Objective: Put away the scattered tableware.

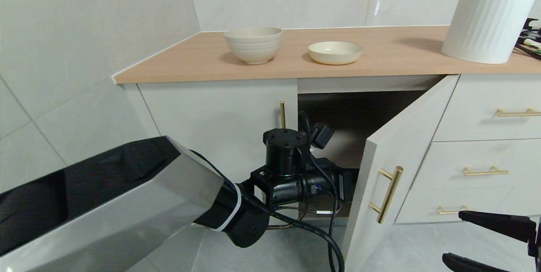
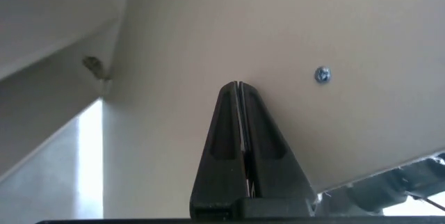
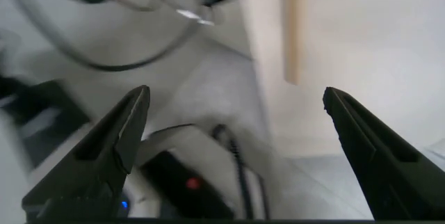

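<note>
Your bowl (image 1: 253, 44) and shallow dish (image 1: 335, 52) sit apart on the bench (image 1: 393, 48) — untouched. Your left tool (image 2: 238, 89) is pressed together at the open cabinet (image 1: 338, 111); your right tool (image 1: 455, 236) gapes wide — low beside the door (image 1: 397, 145).

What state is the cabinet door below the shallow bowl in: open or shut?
Open. The cabinet door stands swung outward at an angle, gold handle on its free edge, and the dark cabinet interior shows beside it.

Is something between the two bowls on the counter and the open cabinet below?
Yes. The cabinet door is open, but the left arm sits in the opening below the bowl and the dish, with the left gripper shut inside.
</note>
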Controlling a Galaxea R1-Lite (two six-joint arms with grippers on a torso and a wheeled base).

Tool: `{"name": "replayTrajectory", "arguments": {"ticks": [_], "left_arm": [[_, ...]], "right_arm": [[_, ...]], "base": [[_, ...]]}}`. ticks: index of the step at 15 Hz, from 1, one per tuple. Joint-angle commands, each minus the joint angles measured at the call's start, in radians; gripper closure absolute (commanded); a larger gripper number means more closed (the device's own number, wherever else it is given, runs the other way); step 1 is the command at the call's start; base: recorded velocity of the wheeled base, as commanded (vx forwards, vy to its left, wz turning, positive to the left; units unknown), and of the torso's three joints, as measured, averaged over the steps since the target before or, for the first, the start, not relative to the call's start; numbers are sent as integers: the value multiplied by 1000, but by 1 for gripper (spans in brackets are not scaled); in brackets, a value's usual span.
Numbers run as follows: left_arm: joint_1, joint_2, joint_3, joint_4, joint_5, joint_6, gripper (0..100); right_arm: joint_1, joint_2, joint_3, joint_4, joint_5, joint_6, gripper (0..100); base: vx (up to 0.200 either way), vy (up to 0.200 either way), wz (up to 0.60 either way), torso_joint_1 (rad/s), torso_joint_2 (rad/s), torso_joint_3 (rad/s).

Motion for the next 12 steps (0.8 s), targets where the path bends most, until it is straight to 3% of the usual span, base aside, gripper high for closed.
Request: {"name": "replayTrajectory", "arguments": {"ticks": [1, 4, 7, 8, 10, 12], "left_arm": [[-19, -6, -2, 0, 1, -3, 100], [-96, -12, -17, 10, 1, -3, 100], [-249, -3, -53, 36, 2, -3, 100], [-262, -11, -44, 36, 10, -3, 100], [-236, -38, -21, 30, 22, -3, 100], [-156, -95, 55, 12, 27, -3, 100]], "right_arm": [[1, -39, 5, 0, 58, 0, 0], [1, -76, 11, 0, 179, 2, 0], [-1, -88, 17, 0, 259, 2, 0], [-1, -88, 20, -2, 259, 2, 0], [-1, -82, 20, -2, 258, 2, 0], [-1, -73, 19, -2, 258, 2, 0]], "base": [[0, 0, 0, 0, 0, 0], [0, 0, 0, 0, 0, 0], [0, 0, 0, 0, 0, 0], [0, 0, 0, 0, 0, 0], [0, 0, 0, 0, 0, 0], [0, 0, 0, 0, 0, 0]]}}
